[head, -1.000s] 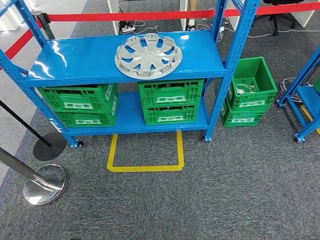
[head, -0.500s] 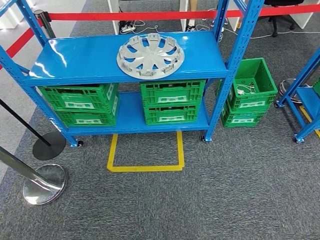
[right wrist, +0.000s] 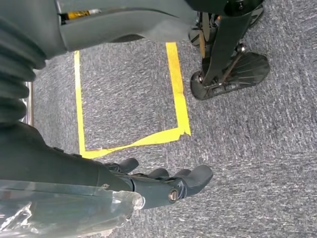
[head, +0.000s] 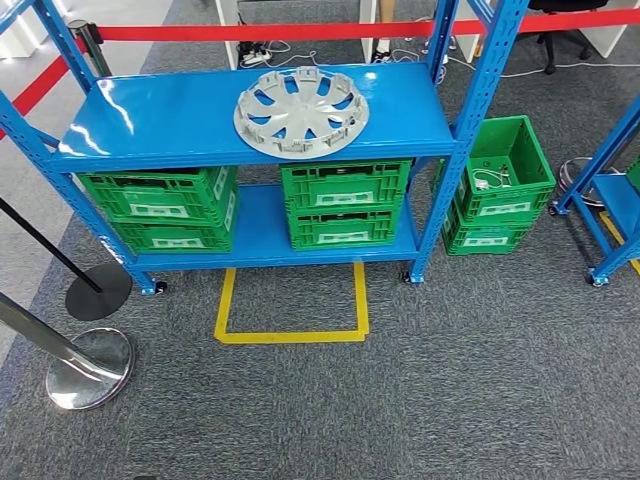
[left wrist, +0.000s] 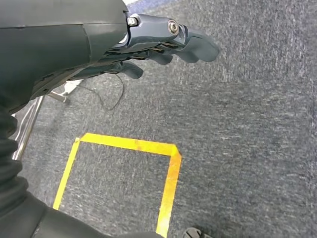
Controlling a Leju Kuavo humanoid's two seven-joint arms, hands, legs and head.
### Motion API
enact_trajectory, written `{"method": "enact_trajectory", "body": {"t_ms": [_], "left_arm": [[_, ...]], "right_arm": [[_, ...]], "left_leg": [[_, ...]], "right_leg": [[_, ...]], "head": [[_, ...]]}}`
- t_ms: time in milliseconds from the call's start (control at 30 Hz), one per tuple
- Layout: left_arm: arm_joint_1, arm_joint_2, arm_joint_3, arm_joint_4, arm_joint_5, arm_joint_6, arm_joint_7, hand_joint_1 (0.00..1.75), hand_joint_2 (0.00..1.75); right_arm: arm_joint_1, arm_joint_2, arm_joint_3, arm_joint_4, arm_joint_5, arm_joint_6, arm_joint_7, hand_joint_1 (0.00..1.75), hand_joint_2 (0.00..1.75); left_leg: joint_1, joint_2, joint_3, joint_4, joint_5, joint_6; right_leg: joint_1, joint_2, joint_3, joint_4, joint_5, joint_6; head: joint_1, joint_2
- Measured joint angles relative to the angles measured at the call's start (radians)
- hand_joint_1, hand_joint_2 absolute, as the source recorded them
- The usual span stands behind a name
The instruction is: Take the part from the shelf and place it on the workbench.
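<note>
While both arms hung over grey carpet, left hand (left wrist: 149,44) and right hand (right wrist: 157,183) held nothing, fingers extended; round silver plastic wheel cover (head: 301,111) lay flat on blue metal shelf (head: 151,120), upper centre of head view

Grey spoked wheel cover (head: 301,111) lies flat on blue shelf (head: 151,125) top level, right of centre.
</note>
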State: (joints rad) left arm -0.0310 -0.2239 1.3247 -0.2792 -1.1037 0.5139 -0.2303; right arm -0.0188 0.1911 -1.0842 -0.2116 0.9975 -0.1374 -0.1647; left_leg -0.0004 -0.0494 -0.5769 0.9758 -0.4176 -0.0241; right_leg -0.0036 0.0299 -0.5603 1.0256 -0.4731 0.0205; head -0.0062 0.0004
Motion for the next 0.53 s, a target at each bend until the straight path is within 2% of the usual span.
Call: {"method": "enact_trajectory", "body": {"t_ms": [100,133,533], "left_arm": [[0.009,0.013,-0.067,0.0,0.056,-0.026,0.012,0.0,0.44],[0.012,0.017,-0.089,0.0,0.075,-0.035,0.015,0.0,0.0],[0.046,0.063,-0.336,-0.007,0.289,-0.133,0.058,0.0,0.0]], "right_arm": [[0.009,-0.01,0.053,-0.008,-0.051,0.006,0.007,0.0,0.0],[0.012,-0.014,0.071,-0.011,-0.068,0.009,0.011,0.0,0.0],[0.043,-0.046,0.273,-0.043,-0.261,0.035,0.042,0.0,0.0]], "left_leg": [[0.0,0.0,0.0,0.0,0.0,0.0],[0.0,0.0,0.0,0.0,0.0,0.0],[0.0,0.0,0.0,0.0,0.0,0.0]], "right_leg": [[0.0,0.0,0.0,0.0,0.0,0.0],[0.0,0.0,0.0,0.0,0.0,0.0],[0.0,0.0,0.0,0.0,0.0,0.0]], "head": [[0.0,0.0],[0.0,0.0],[0.0,0.0]]}}
